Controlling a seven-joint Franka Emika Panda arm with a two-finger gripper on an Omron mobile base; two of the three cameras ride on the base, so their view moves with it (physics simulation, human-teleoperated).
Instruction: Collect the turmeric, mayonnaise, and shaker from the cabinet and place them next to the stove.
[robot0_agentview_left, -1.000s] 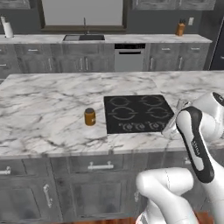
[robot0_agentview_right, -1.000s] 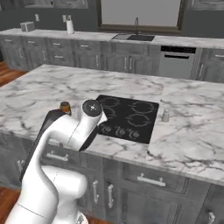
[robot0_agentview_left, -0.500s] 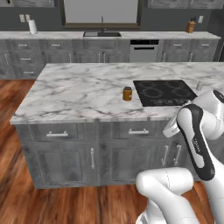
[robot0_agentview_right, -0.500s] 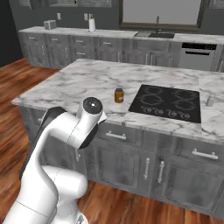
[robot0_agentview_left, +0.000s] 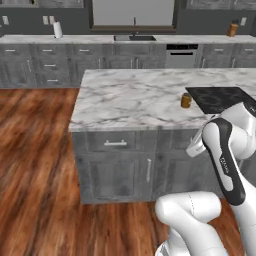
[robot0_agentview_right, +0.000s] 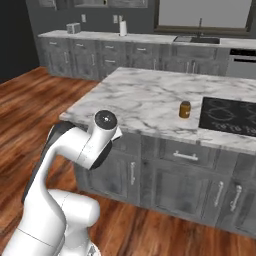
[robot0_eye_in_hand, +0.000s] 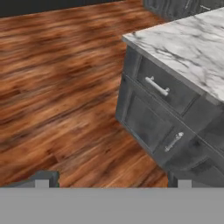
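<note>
Turmeric jar (robot0_agentview_left: 186, 100) upright on the marble island counter (robot0_agentview_left: 135, 97), just beside the left edge of the black stove (robot0_agentview_left: 222, 99), not on it. Same jar in right base view (robot0_agentview_right: 185, 109), stove (robot0_agentview_right: 231, 116) to its right. Fingers (robot0_eye_in_hand: 43, 179) spread wide, holding nothing, pointing at the wood floor (robot0_eye_in_hand: 61, 87) near the island's corner drawer (robot0_eye_in_hand: 159, 87).
</note>
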